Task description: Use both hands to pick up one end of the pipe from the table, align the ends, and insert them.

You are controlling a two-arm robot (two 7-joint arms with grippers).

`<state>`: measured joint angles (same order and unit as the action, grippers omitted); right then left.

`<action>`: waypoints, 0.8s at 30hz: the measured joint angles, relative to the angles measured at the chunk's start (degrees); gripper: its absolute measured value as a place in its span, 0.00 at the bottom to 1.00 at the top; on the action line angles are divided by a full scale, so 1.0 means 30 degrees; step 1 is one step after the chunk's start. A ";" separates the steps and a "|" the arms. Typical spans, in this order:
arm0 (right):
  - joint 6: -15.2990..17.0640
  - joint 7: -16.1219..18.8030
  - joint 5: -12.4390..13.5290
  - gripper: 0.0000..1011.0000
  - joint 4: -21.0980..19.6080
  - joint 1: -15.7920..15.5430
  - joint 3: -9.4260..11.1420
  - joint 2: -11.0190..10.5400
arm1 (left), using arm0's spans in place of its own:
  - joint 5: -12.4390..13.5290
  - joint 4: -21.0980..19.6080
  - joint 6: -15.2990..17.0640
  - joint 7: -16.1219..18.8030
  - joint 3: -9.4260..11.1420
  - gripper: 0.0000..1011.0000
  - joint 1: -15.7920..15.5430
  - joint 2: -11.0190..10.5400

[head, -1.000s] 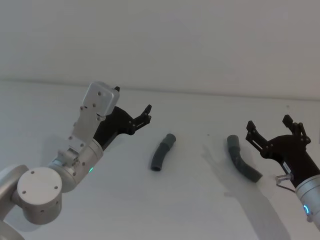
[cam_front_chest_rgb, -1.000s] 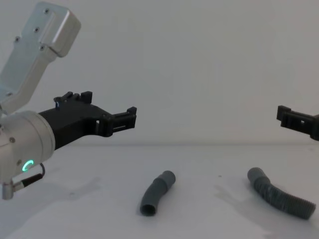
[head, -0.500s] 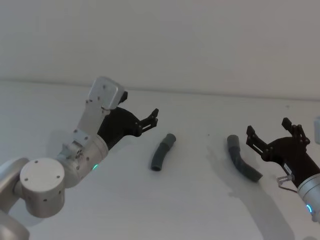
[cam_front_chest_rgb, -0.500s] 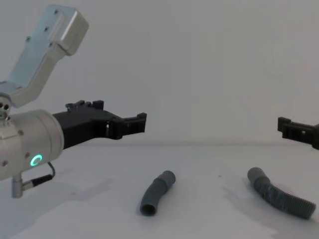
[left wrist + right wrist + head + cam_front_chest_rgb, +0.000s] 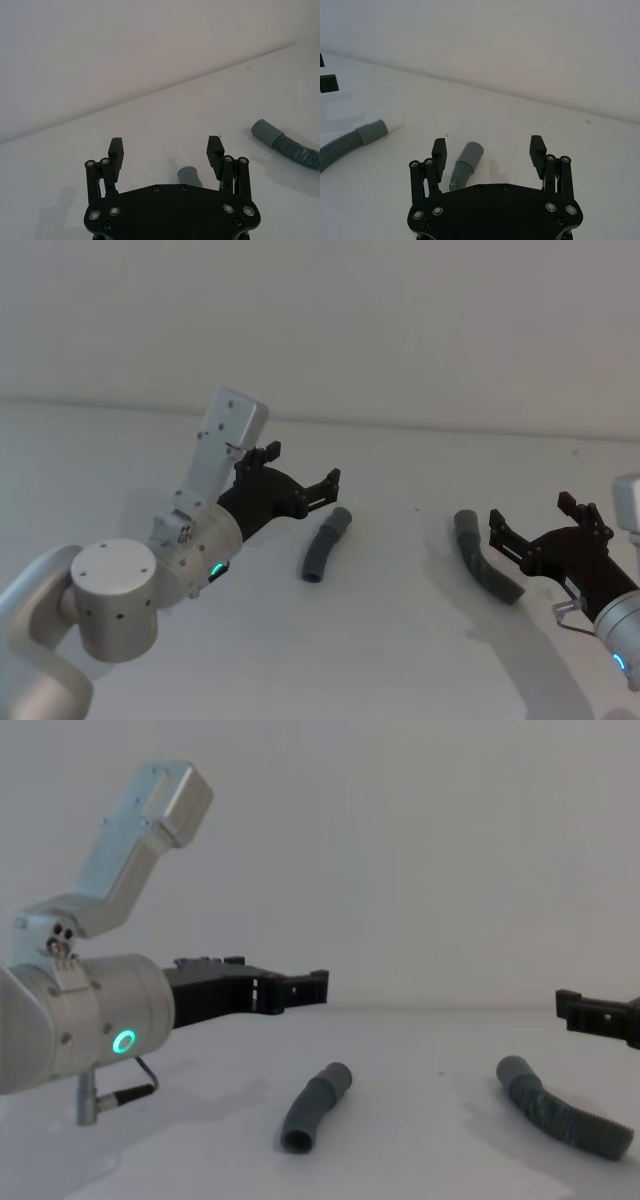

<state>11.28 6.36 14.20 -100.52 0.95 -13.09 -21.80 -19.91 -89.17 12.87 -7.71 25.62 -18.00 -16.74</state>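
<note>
left gripper (image 5: 302, 468) hovers off the bench (image 5: 400, 670), fingers (image 5: 116, 150) apart, near the far end of the short bent piece (image 5: 322, 545); its wrist view frames that end between the fingers, so likely lining up to descend. right gripper (image 5: 535, 515) hangs with fingers spread, just beside the corrugated piece (image 5: 488, 568), smooth cuff (image 5: 470, 152) left of centre in the gap. both pieces lie flat on the bench, well apart, ungripped. whitish tip (image 5: 395, 121) points toward the back, as the cuff does, so mating should need a good deal of turning.

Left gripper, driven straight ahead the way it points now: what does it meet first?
Probably the short bent pipe piece: its end lies just ahead of the left gripper, between the open fingers. Height is unclear, so it might pass over.
</note>
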 joint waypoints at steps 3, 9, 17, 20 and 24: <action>0.0340 0.0017 -0.0074 0.99 -0.0003 0.0053 -0.0032 0.0000 | -0.0173 0.0432 0.0310 -0.0003 0.0008 0.99 -0.0174 0.0386; 0.0811 0.0108 -0.0210 0.99 -0.0003 0.0151 -0.0123 0.0003 | -0.0338 0.1133 0.0918 0.0022 0.0124 0.99 -0.0460 0.1007; 0.1538 0.0311 -0.0447 0.99 0.0085 0.0356 -0.0342 0.0046 | -0.0345 0.1541 0.1952 0.0057 0.0342 0.99 -0.0712 0.1413; 0.1811 0.0370 -0.0534 0.99 0.0189 0.0456 -0.0455 0.0087 | -0.0317 0.1551 0.2269 0.0058 0.0420 0.99 -0.0775 0.1438; 0.2116 0.0449 -0.0649 0.99 0.0368 0.0605 -0.0590 0.0142 | -0.0193 0.1538 0.2850 0.0043 0.0557 0.99 -0.0884 0.1419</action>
<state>17.63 7.71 12.26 -99.42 2.76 -14.86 -21.38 -20.49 -84.55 21.42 -7.58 27.29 -20.65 -12.48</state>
